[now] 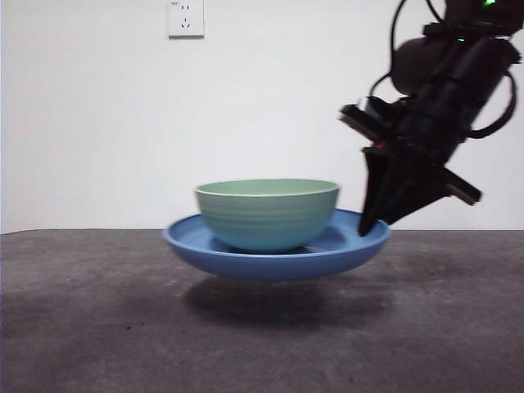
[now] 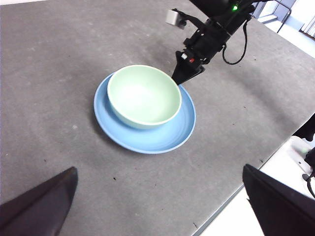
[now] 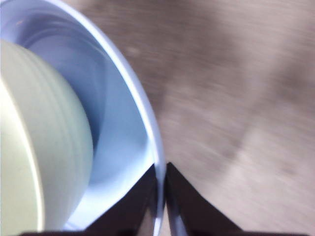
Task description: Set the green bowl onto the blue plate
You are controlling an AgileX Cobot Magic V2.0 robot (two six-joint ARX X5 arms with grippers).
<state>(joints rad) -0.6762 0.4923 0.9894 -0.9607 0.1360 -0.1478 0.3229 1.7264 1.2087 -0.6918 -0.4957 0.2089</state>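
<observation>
The green bowl stands upright and empty inside the blue plate, set a little off the plate's middle, so a wider crescent of bare blue shows on one side. The plate itself looks lifted clear of the table in the front view, level, with a dark shadow on the surface under it. The right gripper comes down steeply from high on the side, its arm tilted, and its two black jaws are pinched together over the plate's rim, one inside and one outside, just beside the bowl but not touching it. The left gripper hangs well back above the table with its jaws spread wide and nothing between them. Plate and bowl sit well in from the table's edges, with bare grey surface all round; the nearest table edge runs past the left gripper, a white surface beyond it.
</observation>
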